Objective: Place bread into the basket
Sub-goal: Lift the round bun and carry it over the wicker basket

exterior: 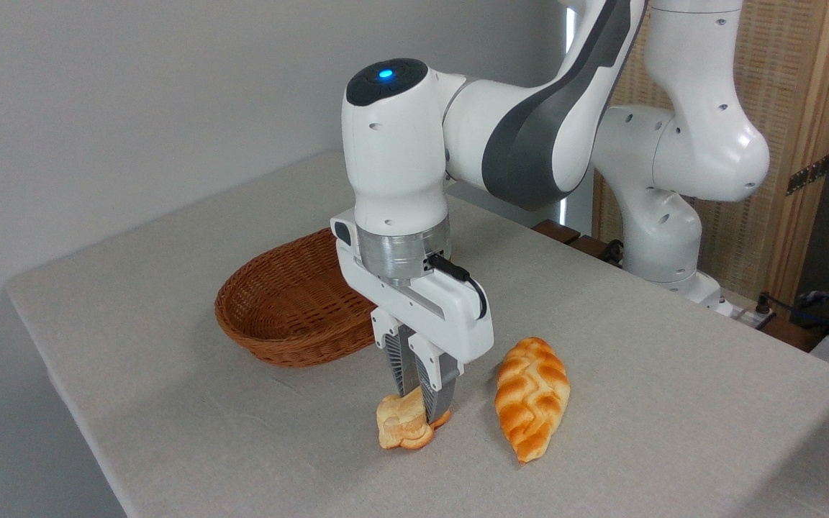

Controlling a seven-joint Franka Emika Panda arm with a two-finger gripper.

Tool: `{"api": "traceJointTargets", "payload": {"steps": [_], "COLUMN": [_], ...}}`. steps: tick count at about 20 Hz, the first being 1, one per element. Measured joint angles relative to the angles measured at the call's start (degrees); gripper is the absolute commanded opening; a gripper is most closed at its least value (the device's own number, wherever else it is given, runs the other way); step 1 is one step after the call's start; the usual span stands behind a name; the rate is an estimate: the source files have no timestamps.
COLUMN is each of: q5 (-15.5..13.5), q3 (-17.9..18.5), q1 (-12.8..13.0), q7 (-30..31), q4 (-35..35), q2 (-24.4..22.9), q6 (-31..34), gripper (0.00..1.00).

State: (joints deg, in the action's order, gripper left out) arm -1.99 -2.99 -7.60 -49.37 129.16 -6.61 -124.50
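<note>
The bread (401,426) is a small pale golden bun resting on the table. My gripper (422,411) points straight down and is shut on the bread, whose upper part is pinched between the grey ribbed fingers (430,381). The bun looks squeezed narrower at the top, and it still touches the tablecloth. The basket (285,306), a brown woven wicker oval, stands behind and to the left of the bun, with nothing showing inside; my wrist hides its right end.
An orange-brown braided loaf (532,398) lies on the table just right of the gripper. The grey tablecloth's left edge (91,446) runs well away on the left. My arm's base (663,252) stands at the back right.
</note>
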Motion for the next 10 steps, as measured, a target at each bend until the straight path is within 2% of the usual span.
{"api": "traceJointTargets", "payload": {"steps": [7,10], "q5": [-0.1,-2.9], "q3": [-0.1,-2.0], "q1": [0.0,0.0], "q7": [0.0,1.1], "q4": [-2.2,-4.6], "q2": [-2.1,-3.1], "q6": [-0.3,1.0], "gripper": [0.31,0.31]}}
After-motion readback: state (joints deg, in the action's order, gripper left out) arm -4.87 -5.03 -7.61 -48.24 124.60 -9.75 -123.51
